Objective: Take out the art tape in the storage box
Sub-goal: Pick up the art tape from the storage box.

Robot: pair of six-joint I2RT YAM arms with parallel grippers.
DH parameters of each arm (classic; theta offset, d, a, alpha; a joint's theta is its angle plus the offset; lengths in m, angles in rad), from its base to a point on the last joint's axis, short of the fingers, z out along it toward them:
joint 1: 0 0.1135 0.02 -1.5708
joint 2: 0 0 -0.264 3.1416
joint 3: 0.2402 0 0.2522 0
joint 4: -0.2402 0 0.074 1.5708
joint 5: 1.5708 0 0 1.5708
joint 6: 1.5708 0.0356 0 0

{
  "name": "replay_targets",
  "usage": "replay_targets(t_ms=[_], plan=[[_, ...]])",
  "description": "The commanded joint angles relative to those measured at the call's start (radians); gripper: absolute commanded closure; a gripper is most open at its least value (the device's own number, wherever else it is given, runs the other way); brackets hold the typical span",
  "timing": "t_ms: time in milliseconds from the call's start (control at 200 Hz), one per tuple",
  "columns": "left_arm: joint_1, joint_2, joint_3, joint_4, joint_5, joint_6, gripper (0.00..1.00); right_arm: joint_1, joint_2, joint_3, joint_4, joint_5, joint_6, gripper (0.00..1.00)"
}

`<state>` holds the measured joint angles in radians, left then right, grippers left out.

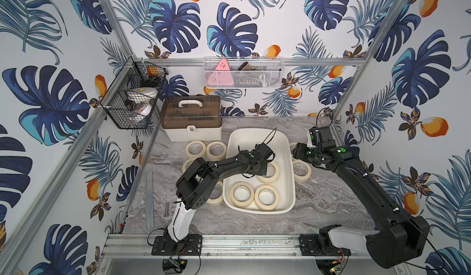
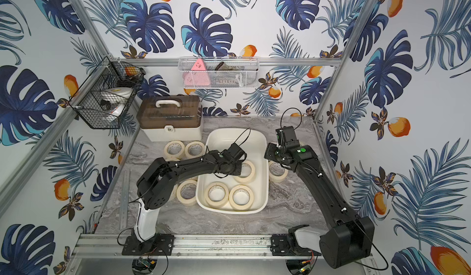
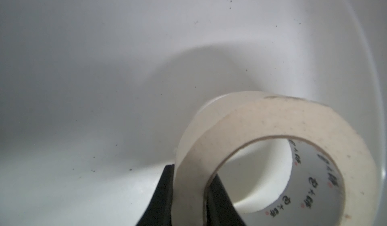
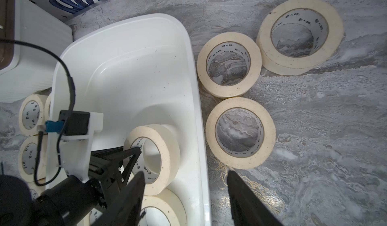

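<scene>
The cream-white storage box (image 1: pixel 260 136) (image 2: pixel 237 132) lies mid-table. My left gripper (image 1: pixel 260 170) (image 3: pixel 189 193) reaches into it and is shut on the wall of one art tape roll (image 1: pixel 274 171) (image 3: pixel 261 120), one finger inside the ring and one outside. In the right wrist view this roll (image 4: pixel 167 151) stands tilted near the box's right wall. Two more rolls (image 1: pixel 242 194) (image 1: pixel 266 197) lie flat at the box's near end. My right gripper (image 1: pixel 297 153) (image 4: pixel 185 174) hangs open over the box's right rim (image 4: pixel 194 88), holding nothing.
Loose rolls lie on the marble table left of the box (image 1: pixel 195 149) (image 1: pixel 216 150) and right of it (image 1: pixel 302 170) (image 4: pixel 229 65) (image 4: pixel 240 132). A white case with a brown lid (image 1: pixel 191 116) stands behind. Wire baskets (image 1: pixel 132 95) (image 1: pixel 243 72) hang on the walls.
</scene>
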<state>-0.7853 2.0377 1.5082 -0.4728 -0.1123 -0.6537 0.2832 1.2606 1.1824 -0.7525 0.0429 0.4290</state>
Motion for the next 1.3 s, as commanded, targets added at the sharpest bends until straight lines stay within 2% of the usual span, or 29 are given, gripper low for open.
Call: replay_targets(t_ms=[0,210,680,1101,1296], plan=[[0.000,-0.039,0.020,-0.034,-0.027,0.014,0.87,0.001,-0.010,0.004,-0.012,-0.023,-0.022,0.35],[-0.003,-0.070,0.104,-0.145,-0.067,0.042,0.92,0.002,-0.031,0.008,-0.016,-0.041,-0.032,0.35],[-0.061,-0.056,0.349,-0.290,-0.093,0.044,0.92,0.004,-0.066,0.005,-0.005,-0.106,-0.052,0.37],[-0.122,0.037,0.566,-0.389,-0.104,0.051,0.92,0.005,-0.054,0.010,-0.022,-0.047,-0.094,0.37],[-0.140,0.076,0.643,-0.426,-0.111,0.058,0.92,0.005,-0.037,0.020,-0.036,-0.010,-0.108,0.44]])
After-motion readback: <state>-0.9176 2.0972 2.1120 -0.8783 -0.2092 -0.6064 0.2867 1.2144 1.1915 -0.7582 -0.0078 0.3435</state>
